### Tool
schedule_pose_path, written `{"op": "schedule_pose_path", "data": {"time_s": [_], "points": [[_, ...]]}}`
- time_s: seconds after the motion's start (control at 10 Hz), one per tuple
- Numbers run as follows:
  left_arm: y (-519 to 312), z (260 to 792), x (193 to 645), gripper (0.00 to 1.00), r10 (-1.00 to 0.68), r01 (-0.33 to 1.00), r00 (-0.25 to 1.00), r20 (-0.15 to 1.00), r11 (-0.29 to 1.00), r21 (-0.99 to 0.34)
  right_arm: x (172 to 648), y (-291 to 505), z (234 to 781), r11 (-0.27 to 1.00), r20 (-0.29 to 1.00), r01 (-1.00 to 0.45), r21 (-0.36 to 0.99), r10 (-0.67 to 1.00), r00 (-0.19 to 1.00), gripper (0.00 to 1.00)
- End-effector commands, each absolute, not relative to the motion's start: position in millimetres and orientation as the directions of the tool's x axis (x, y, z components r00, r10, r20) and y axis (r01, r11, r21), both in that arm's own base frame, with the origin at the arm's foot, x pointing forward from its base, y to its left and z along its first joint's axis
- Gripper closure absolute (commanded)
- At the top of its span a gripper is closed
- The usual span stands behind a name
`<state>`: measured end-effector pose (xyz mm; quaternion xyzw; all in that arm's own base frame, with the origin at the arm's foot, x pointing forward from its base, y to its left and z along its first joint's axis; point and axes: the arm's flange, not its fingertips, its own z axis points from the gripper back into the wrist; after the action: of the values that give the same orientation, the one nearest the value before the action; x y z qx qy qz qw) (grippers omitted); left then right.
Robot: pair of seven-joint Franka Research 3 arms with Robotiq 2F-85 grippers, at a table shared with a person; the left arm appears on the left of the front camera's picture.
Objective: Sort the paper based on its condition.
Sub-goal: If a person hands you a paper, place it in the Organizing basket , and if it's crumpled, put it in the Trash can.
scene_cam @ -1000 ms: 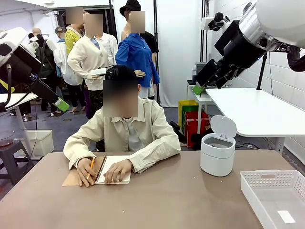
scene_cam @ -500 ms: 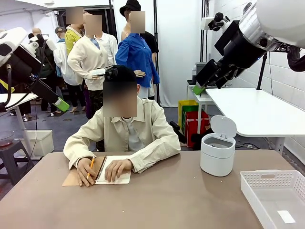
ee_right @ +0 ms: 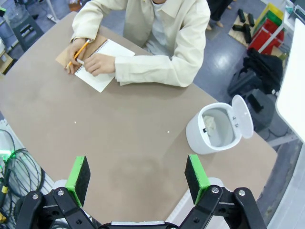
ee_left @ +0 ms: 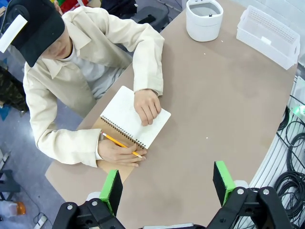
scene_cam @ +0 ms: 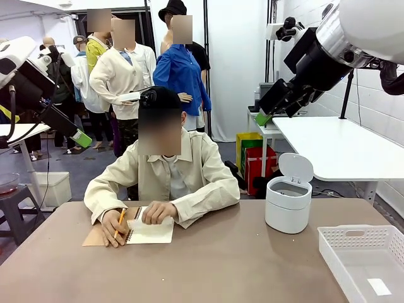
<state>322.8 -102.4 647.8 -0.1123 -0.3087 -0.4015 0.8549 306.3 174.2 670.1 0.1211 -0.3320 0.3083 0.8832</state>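
- The person's free hand (scene_cam: 159, 213) has slid from the middle of the page toward the person's side of the notebook (scene_cam: 95, 237); the pencil hand (scene_cam: 114, 226) rests beside it.
- The paper (scene_cam: 153, 234) is the white top page, bound in that notebook on the table (scene_cam: 221, 271) in front of the person; a tear-out looks likely.
- The left gripper (ee_left: 167, 185) and the right gripper (ee_right: 137, 177) hang high over the table, jaws spread wide, holding nothing.
- There is no loose sheet to sort yet.

Both arms raised high; left gripper (ee_left: 167, 185), right gripper (ee_right: 137, 174) spread wide (fingers (ee_left: 113, 188) empty).
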Motion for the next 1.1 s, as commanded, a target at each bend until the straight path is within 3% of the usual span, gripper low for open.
{"op": "schedule_pose_path", "data": {"time_s": [0.0, 1.0], "points": [[-103.1, 647.7, 322.6, 0.0, -0.619, 0.757, 0.486, 0.617, 0.651, 0.056, 305.4, 175.4, 670.3, 0.781, 0.661, -0.625, 0.008, 0.465, 0.589, 0.0], [-103.1, 647.7, 322.6, 0.0, -0.619, 0.757, 0.486, 0.617, 0.651, 0.056, 305.4, 175.4, 670.3, 0.781, 0.661, -0.625, 0.008, 0.465, 0.589, 0.0]]}}
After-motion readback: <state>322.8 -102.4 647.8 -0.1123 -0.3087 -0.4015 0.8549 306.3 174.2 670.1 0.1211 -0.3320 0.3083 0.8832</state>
